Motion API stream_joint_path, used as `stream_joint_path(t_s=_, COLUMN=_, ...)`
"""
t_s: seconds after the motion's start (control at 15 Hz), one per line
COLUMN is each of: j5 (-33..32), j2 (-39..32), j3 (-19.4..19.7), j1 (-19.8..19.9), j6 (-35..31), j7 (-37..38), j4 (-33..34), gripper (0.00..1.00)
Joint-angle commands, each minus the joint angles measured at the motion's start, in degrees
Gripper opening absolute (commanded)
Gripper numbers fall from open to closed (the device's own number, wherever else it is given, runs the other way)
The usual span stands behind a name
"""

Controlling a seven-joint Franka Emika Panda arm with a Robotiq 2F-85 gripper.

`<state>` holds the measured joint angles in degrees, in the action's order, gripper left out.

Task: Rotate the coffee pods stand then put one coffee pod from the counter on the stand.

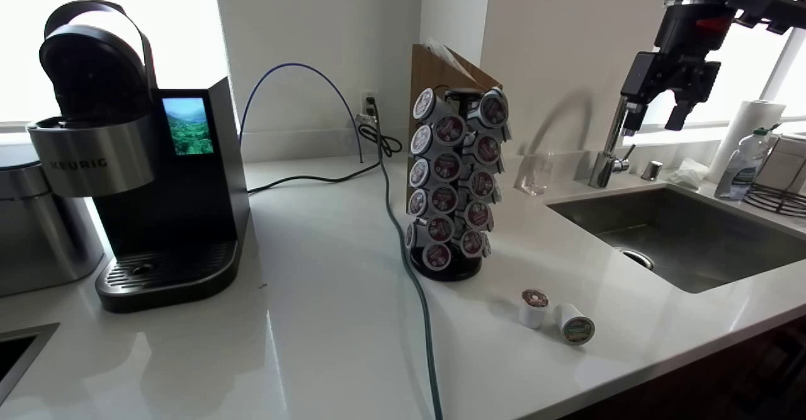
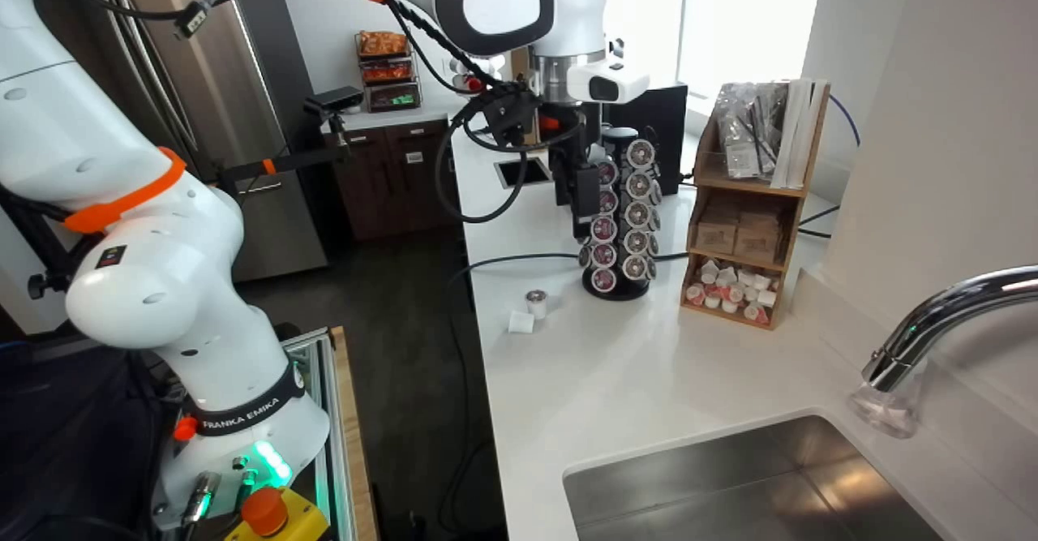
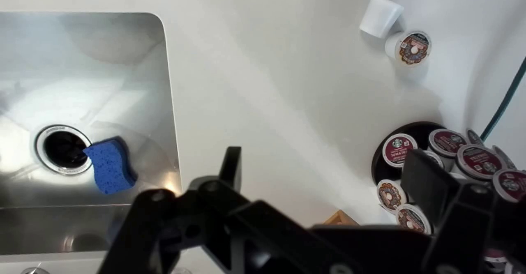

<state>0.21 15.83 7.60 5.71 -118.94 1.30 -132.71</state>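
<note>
With the pod [image 1: 534, 310] upright on the counter [image 1: 327, 319], near-right of the stand [image 1: 459, 270] in an exterior view, and the pincer [image 1: 657, 119] raised, jaws apart and empty, rotation is presumably the step in hand, calling next for side contact with the stand.

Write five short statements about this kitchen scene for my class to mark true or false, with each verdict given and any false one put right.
1. The coffee pods stand rests on the counter. True.
2. Every loose pod on the counter is upright. False: the coffee pod nearer the coffee pods stand is upright, but the other pod lies on its side.
3. A blue sponge lies in the sink. True.
4. The coffee maker's lid is shut. False: the coffee maker has its lid raised.
5. The gripper is open. True.
</note>
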Motion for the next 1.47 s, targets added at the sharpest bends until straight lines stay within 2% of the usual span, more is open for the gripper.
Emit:
stream_joint_path(t_s=0.0, j5=0.13, j2=-0.03, j3=-0.38, j1=0.42, j6=0.13, j7=-0.12, j4=0.1, gripper=1.0)
stream_joint_path(t_s=1.2, j5=0.13, j2=-0.03, j3=-0.38, j1=0.42, j6=0.13, j7=-0.12, j4=0.1, gripper=1.0)
stream_joint_path(t_s=1.4, j5=-0.77, j2=-0.17, j3=-1.5, j1=-0.44, j6=-1.19, j7=-0.81, j4=1.42, gripper=1.0)
